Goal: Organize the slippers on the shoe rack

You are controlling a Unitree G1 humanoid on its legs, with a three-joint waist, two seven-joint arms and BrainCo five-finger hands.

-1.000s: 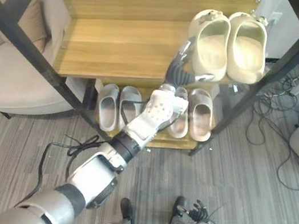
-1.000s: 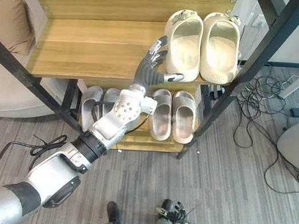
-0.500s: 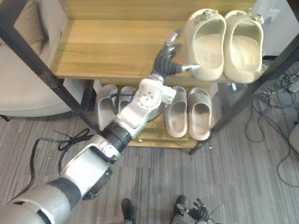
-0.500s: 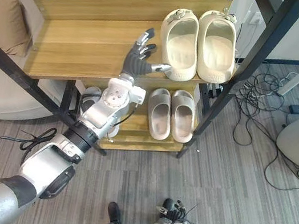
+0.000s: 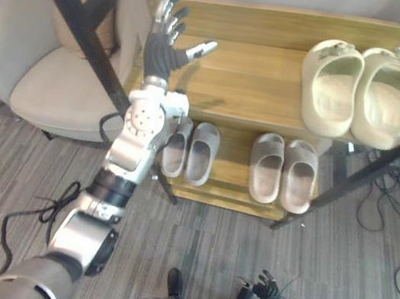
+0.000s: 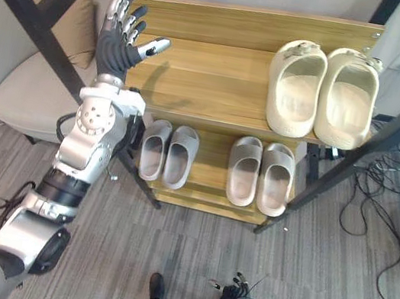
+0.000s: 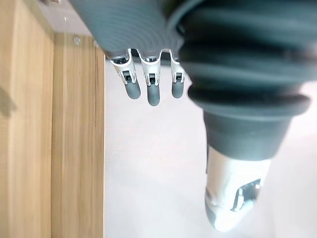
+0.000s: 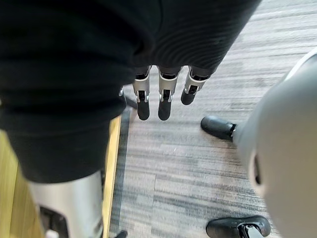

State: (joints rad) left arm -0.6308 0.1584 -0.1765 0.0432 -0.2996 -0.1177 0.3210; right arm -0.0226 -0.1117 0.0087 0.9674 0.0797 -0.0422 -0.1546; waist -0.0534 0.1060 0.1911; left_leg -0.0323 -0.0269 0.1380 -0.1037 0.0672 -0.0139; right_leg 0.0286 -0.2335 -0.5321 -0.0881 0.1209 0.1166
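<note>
Slippers first: from their moulded look they are likely light, springy and hard to damage, with a matt skin that should not slide in a grip. The thick heel rim or the band over the toes looks like the safest place to pinch one.

The left robot hand (image 5: 161, 43) is raised at about ten o'clock in the head view. Its fingers are spread straight, its thumb is out to the side, and it holds nothing. It hovers over the bare left end of the upper shelf (image 5: 243, 80), with the forearm rising almost straight from below.

From that hand, the cream slippers (image 5: 331, 87) sit well apart toward three o'clock, side by side at the shelf's right end. On the lower shelf (image 5: 231, 172), one grey pair (image 5: 204, 150) lies toward five o'clock and a second grey pair (image 5: 267, 165) farther along toward four. A pale chair (image 5: 42, 75) stands beside the rack toward eight o'clock.

The right robot hand (image 8: 164, 101) hangs low over the striped floor (image 8: 198, 163), fingers straight and empty.
</note>
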